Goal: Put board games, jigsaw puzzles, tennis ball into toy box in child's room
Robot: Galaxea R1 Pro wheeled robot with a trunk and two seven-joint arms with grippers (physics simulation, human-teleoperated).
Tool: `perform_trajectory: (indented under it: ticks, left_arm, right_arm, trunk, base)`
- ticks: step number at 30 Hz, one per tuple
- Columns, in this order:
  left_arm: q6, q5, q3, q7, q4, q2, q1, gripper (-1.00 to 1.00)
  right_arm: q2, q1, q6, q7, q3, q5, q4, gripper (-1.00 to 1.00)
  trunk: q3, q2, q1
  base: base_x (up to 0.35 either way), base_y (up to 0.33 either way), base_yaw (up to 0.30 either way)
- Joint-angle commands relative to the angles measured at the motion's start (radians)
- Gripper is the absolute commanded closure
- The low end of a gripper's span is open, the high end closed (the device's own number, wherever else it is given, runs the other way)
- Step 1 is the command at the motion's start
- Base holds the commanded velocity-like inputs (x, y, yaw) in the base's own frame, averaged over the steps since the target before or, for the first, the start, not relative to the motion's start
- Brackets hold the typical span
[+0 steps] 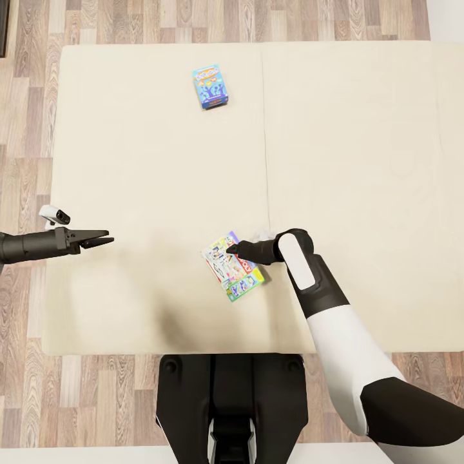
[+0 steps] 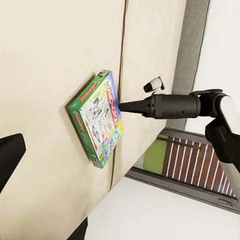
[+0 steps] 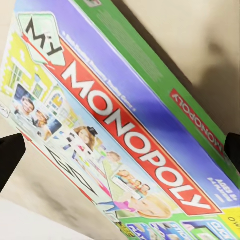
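Two board games lie on the cream bed (image 1: 129, 161). The small teal-blue one (image 1: 209, 87) is near the far edge. The white one with multicoloured edges (image 1: 232, 265), a My Monopoly box (image 3: 115, 125), is near the front edge. My right gripper (image 1: 234, 248) hovers over that box's far corner, open, its dark fingertips (image 3: 10, 155) wide apart to either side of the lid. The left wrist view shows the same box (image 2: 100, 120) with the right gripper's tip (image 2: 127, 106) at its edge. My left gripper (image 1: 106, 240) is open over the bed's left part, holding nothing.
Wood-plank floor (image 1: 26, 129) surrounds the bed on the left, far side and front. My black base (image 1: 232, 399) stands against the bed's front edge. The mattress seam (image 1: 264, 161) runs down the middle. A dark grey bed frame (image 2: 192, 50) shows beyond the mattress.
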Motion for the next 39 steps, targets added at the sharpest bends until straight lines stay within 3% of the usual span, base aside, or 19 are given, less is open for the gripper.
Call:
perform_trajectory:
  ticks: [1, 39]
  left_arm:
    - [0.011, 0.0, 0.0, -0.004, 0.0, 0.0, 0.0, -1.0]
    - [0.011, 0.0, 0.0, -0.004, -0.001, 0.0, 0.0, -1.0]
  right_arm:
    - [0.0, 0.0, 0.002, -0.01, 0.001, -0.01, 0.0, -1.0]
    - [0.0, 0.001, 0.002, -0.018, 0.002, 0.004, 0.007, -1.0]
  trunk:
    - [-0.001, -0.002, 0.001]
    - [-0.001, -0.002, 0.001]
  base:
    - [0.0, 0.0, 0.0]
    - [0.0, 0.01, 0.0]
